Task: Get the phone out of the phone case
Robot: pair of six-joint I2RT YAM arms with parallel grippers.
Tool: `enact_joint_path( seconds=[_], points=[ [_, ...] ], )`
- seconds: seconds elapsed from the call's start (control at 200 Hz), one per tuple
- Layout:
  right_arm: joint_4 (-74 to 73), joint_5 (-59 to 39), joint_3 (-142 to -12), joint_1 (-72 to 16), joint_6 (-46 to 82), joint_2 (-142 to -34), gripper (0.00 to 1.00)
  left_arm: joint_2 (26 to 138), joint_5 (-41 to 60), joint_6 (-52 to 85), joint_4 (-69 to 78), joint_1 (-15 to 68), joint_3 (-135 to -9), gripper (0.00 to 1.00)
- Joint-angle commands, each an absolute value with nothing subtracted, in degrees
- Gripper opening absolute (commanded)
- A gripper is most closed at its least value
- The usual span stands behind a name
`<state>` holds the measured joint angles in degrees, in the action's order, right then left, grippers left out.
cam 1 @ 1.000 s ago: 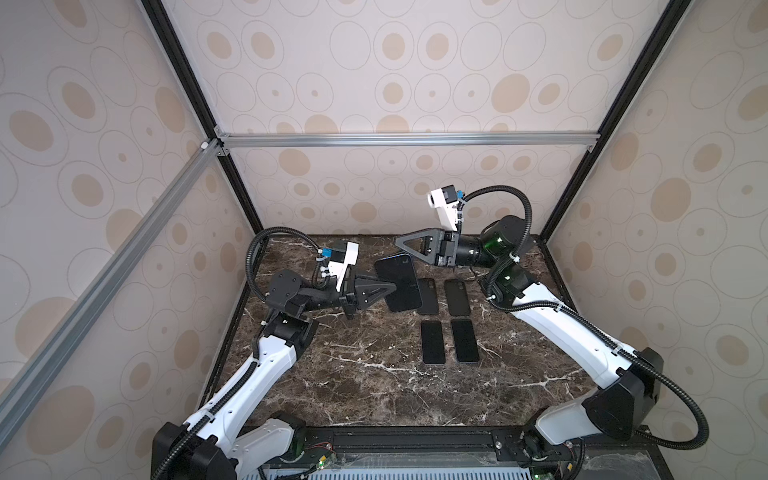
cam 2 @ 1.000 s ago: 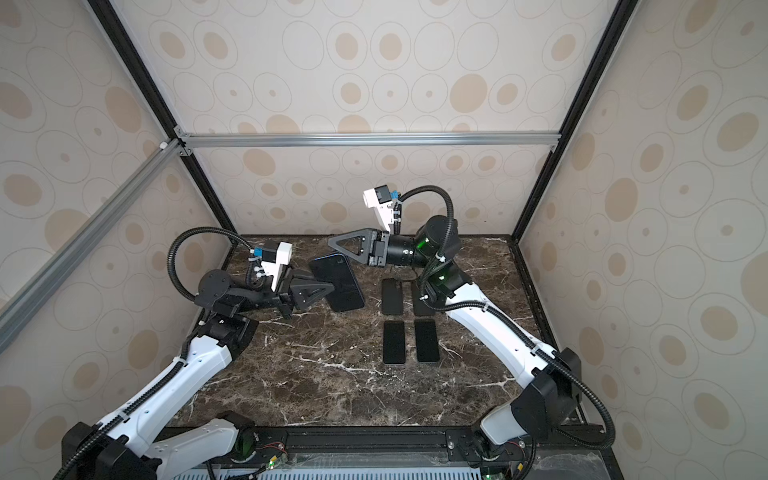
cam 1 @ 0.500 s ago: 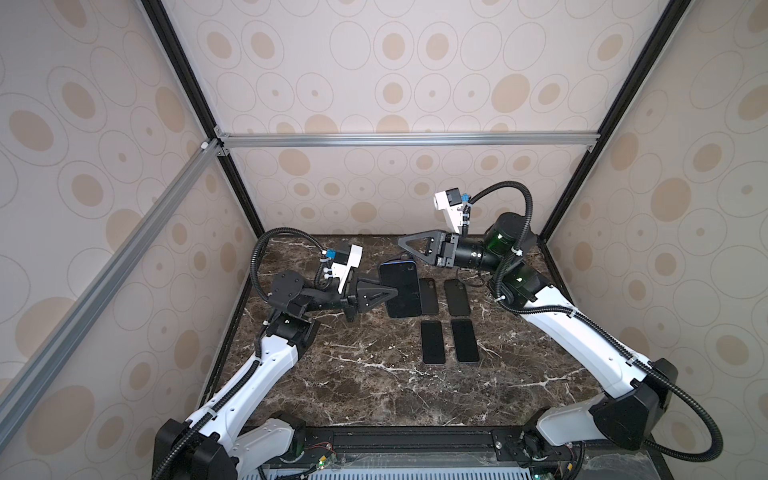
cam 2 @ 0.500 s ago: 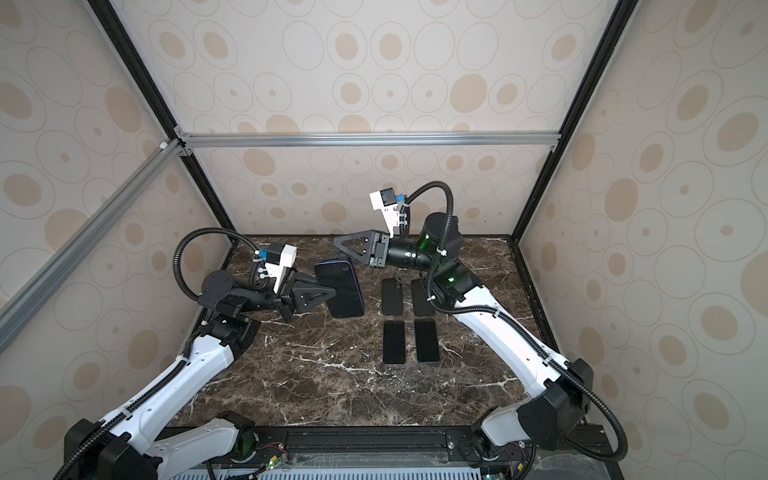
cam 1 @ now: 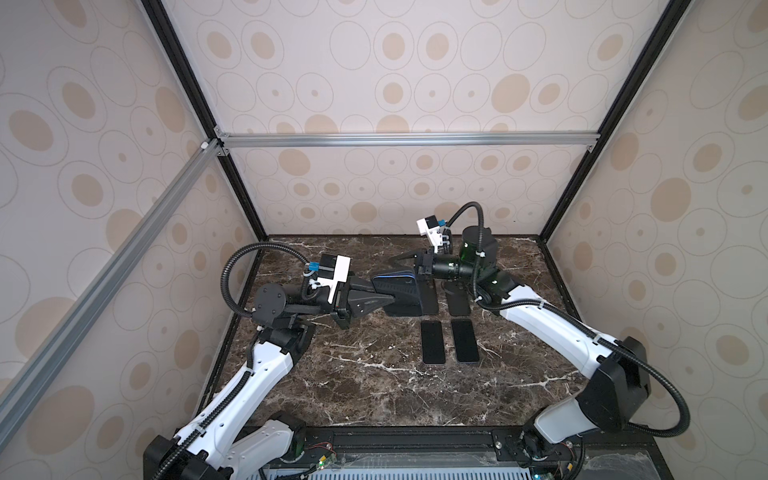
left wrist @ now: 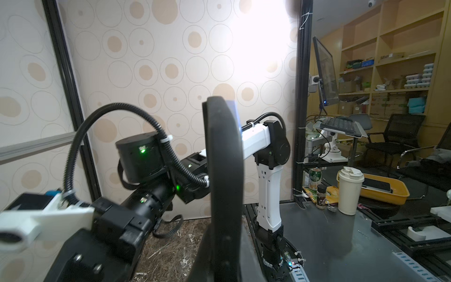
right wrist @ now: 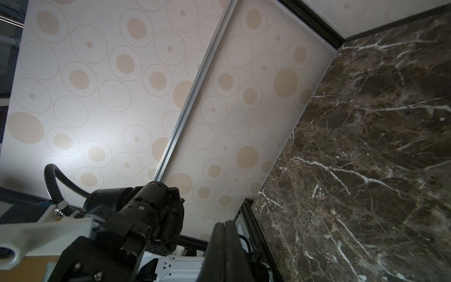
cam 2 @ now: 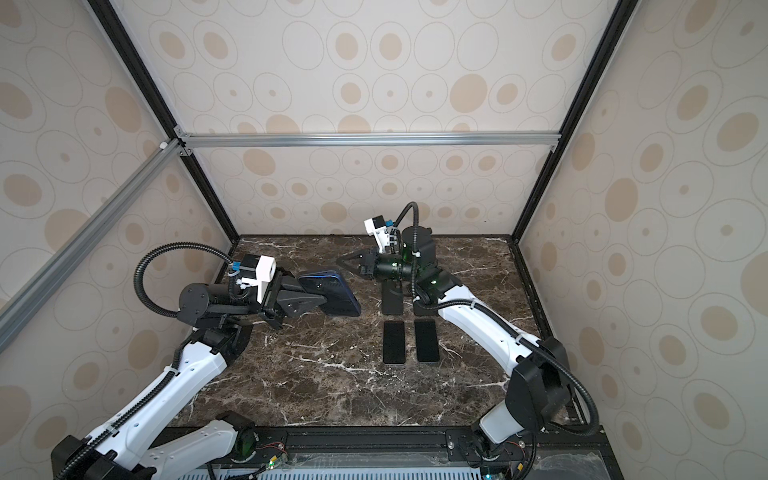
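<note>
Left jaws clamp the dark blue-edged cased phone [cam 1: 405, 291]; right jaws sit together, empty, just beside it — a hard push may lever it loose.

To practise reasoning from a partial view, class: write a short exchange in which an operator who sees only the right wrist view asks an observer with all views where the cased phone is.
Operator: The right wrist view shows me my shut fingers and the marble table. Where is the cased phone?
Observer: In both top views the left gripper is shut on it, holding it tilted up off the marble.
Operator: Is my gripper touching it?
Observer: It seems not. In a top view the right gripper is shut and empty just beyond the phone's upper edge, with marble showing between them.
</note>
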<state>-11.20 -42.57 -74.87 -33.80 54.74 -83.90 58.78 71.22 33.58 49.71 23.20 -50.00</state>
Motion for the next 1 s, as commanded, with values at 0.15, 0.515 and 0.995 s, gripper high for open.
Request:
enact_joint_path(
  seconds=[0.15, 0.515, 0.995],
  points=[
    [-9.2, -31.6, -69.8, -32.4, 31.7, -67.5, 0.27, 57.0, 62.6, 30.4, 45.0, 22.2, -51.0, 0.00],
    [-5.6, -50.9, -71.8, -33.1, 10.3, -62.1, 0.32, 60.7, 62.9, 47.2, 65.2, 20.8, -45.7, 0.00],
    [10.9, -46.4, -83.3, -41.3, -8.9, -65.4, 0.36, 59.6, 67.1, 43.1, 63.9, 20.8, -45.5, 0.00]
  ],
)
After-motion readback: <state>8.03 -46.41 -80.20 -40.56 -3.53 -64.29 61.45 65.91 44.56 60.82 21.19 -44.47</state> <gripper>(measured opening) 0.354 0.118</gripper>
